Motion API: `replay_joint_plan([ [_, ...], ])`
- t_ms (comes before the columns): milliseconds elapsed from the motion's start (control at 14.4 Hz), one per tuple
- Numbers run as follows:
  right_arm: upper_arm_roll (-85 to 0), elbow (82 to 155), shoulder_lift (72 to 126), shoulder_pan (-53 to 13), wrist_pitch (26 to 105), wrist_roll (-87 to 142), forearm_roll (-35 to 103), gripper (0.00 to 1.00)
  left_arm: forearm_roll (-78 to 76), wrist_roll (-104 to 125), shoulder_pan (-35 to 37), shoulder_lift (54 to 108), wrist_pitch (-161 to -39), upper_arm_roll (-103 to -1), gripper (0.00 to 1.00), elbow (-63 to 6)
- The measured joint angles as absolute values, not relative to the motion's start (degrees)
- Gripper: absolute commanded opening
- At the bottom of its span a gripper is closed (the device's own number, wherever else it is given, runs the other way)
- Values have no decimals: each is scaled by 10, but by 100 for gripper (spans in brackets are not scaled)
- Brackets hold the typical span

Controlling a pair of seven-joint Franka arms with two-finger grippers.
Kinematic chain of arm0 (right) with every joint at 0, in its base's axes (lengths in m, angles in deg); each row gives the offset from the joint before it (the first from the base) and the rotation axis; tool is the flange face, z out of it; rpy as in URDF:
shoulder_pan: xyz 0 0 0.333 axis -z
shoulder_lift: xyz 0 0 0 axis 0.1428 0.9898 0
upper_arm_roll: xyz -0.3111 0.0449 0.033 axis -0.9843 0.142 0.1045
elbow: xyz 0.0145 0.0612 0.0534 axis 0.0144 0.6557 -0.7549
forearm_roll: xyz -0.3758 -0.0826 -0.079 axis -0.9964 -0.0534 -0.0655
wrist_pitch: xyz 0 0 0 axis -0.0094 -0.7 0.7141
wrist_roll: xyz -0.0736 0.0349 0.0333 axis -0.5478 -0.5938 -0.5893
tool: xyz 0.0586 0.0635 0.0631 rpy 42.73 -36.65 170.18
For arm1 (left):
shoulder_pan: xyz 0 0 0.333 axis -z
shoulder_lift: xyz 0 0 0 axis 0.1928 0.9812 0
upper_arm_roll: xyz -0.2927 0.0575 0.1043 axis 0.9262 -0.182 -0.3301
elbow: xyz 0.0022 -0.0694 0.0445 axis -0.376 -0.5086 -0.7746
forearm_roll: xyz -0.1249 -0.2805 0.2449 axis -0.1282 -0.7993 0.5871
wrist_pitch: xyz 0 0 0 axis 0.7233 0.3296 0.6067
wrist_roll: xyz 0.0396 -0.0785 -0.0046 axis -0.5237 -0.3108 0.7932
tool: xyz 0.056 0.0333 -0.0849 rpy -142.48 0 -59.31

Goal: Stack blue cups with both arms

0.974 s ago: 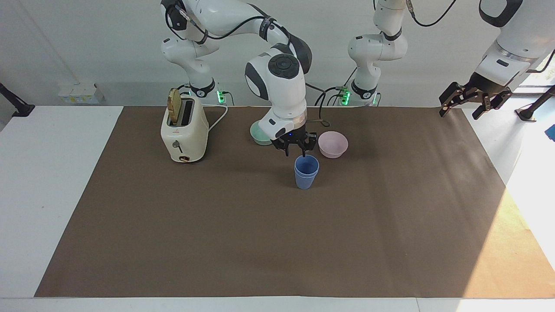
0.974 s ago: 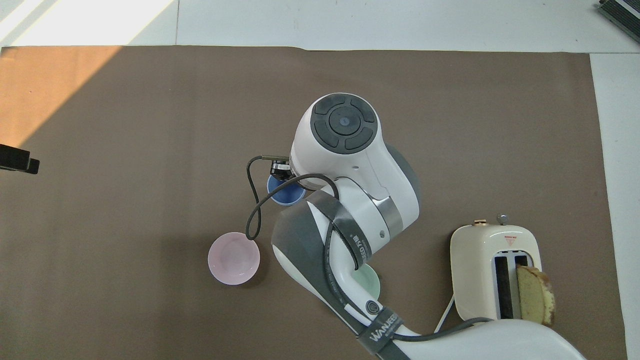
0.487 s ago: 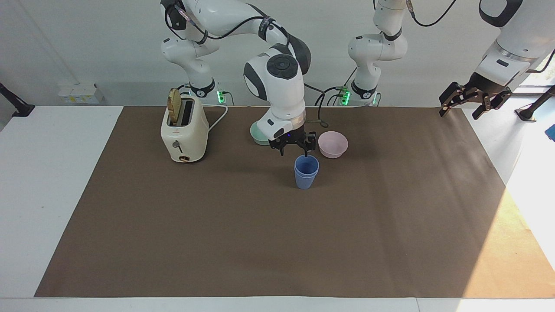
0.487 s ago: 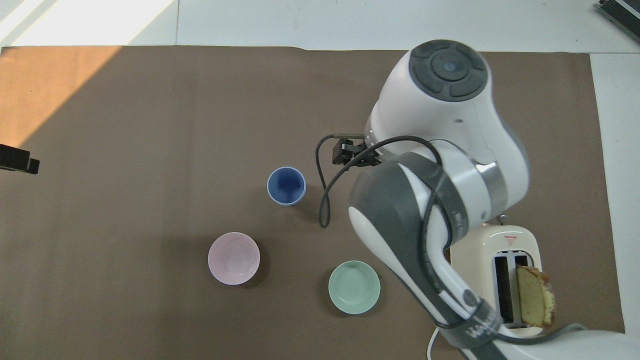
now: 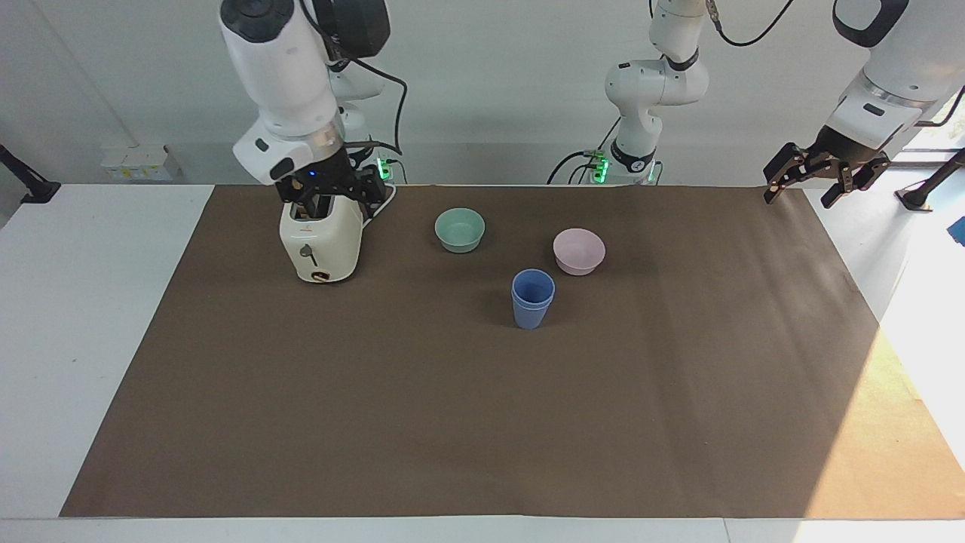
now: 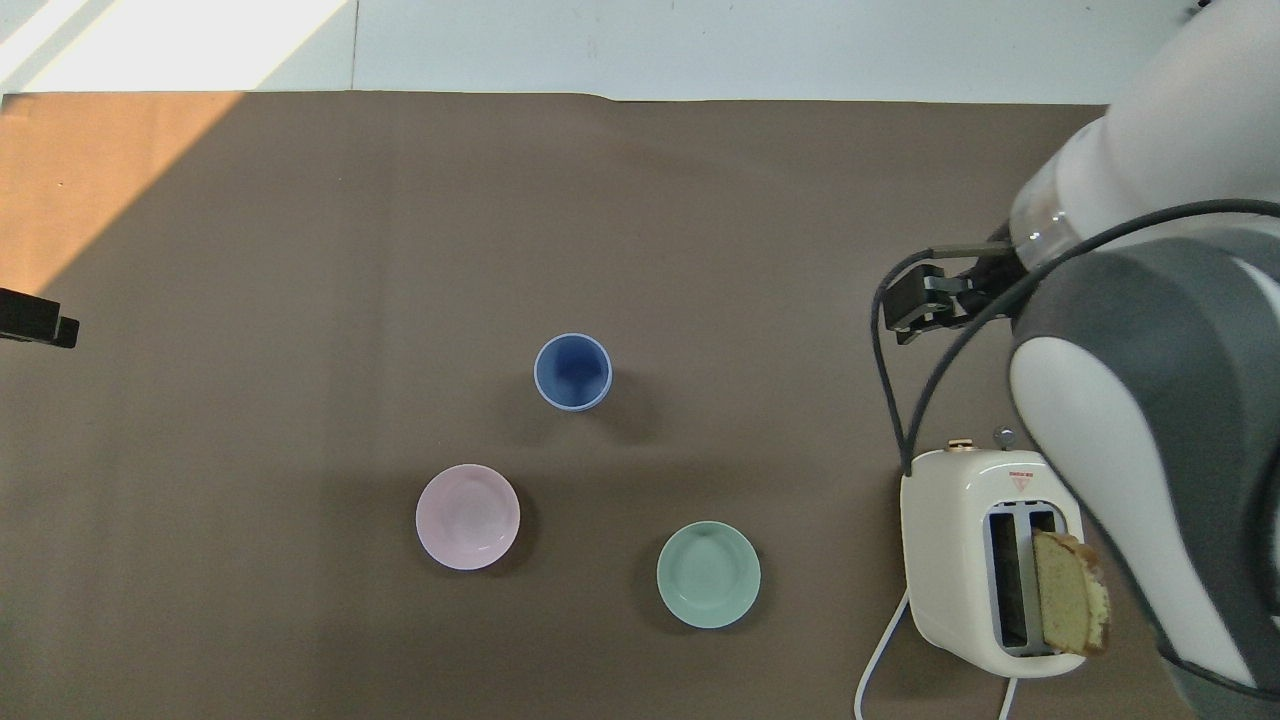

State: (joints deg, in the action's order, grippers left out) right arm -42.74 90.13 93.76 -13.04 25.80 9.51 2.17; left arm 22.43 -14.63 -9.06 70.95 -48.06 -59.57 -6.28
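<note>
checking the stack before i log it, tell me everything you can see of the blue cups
The blue cups are two small periwinkle tumblers of matte plastic, tapered and without handles, nested one inside the other: two rims show close together at the top. The stack stands upright on the brown mat, mouth up, and looks empty in the overhead view. It sits farther from the robots than the pink bowl and the teal bowl, apart from both. Nothing touches it but the mat, and no gripper is near it.

The cups (image 5: 532, 299) are seen as matt plastic, the mat (image 5: 452, 422) as matt paper, the toaster (image 5: 320, 245) as glossy and smooth, the bowls (image 5: 460, 229) as smooth.
</note>
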Motion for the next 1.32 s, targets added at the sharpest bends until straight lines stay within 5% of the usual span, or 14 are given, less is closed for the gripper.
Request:
replay_joint_plan([
  [487,-433,916,889,-45,244,221,16,100,224,-146,-91,709,-481,-596,100,-63],
  [904,-435,1035,828,-36,307,222,17,100,224,-146,-91,709,-481,-596,100,-63],
  [1322,-435,1044,820,-34,315,222,18,100,224,-146,-91,709,-481,-596,100,-63],
])
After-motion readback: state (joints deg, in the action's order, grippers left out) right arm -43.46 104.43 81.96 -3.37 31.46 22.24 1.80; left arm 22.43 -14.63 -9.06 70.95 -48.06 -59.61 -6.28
